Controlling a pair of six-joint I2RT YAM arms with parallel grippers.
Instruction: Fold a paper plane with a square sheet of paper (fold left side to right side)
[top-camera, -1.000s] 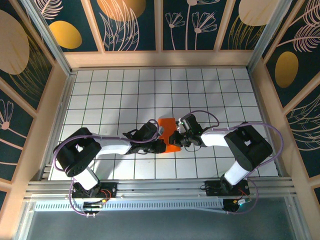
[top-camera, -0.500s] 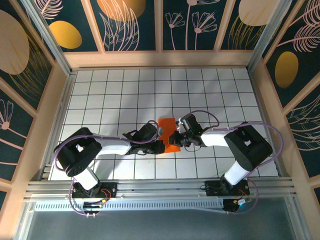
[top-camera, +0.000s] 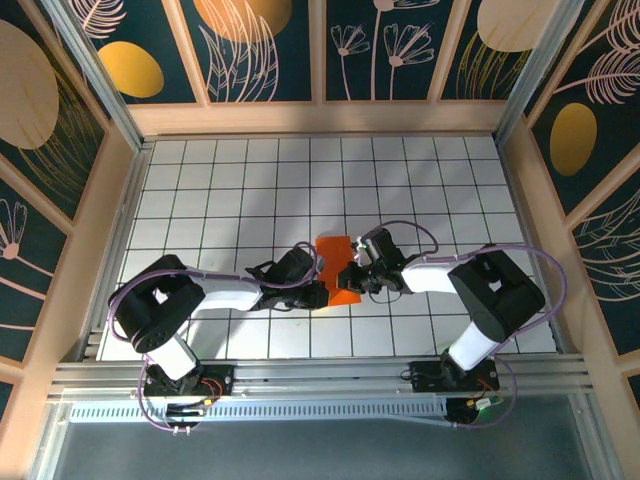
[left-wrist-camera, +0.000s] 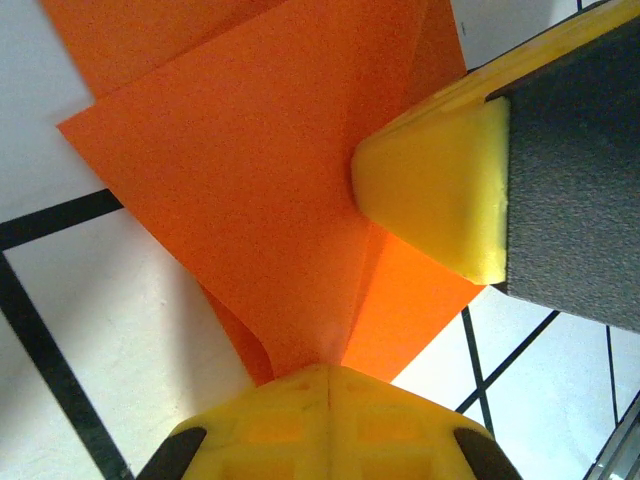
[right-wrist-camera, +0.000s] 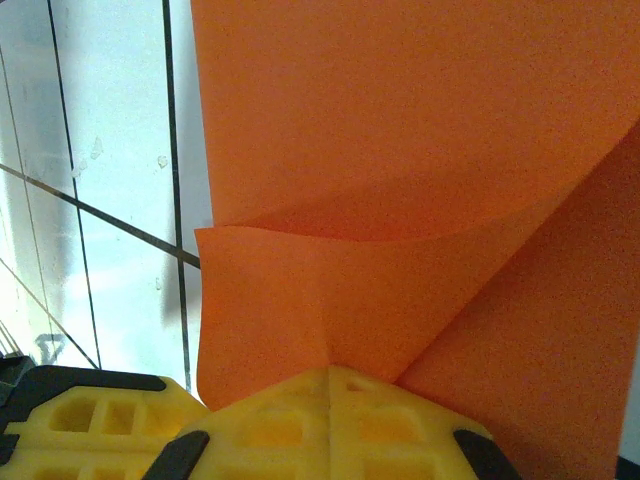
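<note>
The square sheet of paper (top-camera: 335, 252) is bright orange, partly folded, and sits near the middle of the tiled table between both grippers. My left gripper (top-camera: 322, 291) comes in from the left and is shut on the paper's near left edge. In the left wrist view the paper (left-wrist-camera: 250, 170) runs down into the shut left gripper (left-wrist-camera: 330, 375), creased where it is pinched. My right gripper (top-camera: 352, 278) is shut on the sheet from the right. In the right wrist view the layered paper (right-wrist-camera: 400, 120) curves into the right gripper (right-wrist-camera: 330, 372). The right gripper's yellow fingers (left-wrist-camera: 430, 190) press on the sheet.
The white tiled table (top-camera: 240, 190) with black grid lines stretches around the paper. Wooden walls (top-camera: 320, 118) enclose it at the back and sides. A metal rail (top-camera: 320, 375) carrying the arm bases runs along the near edge.
</note>
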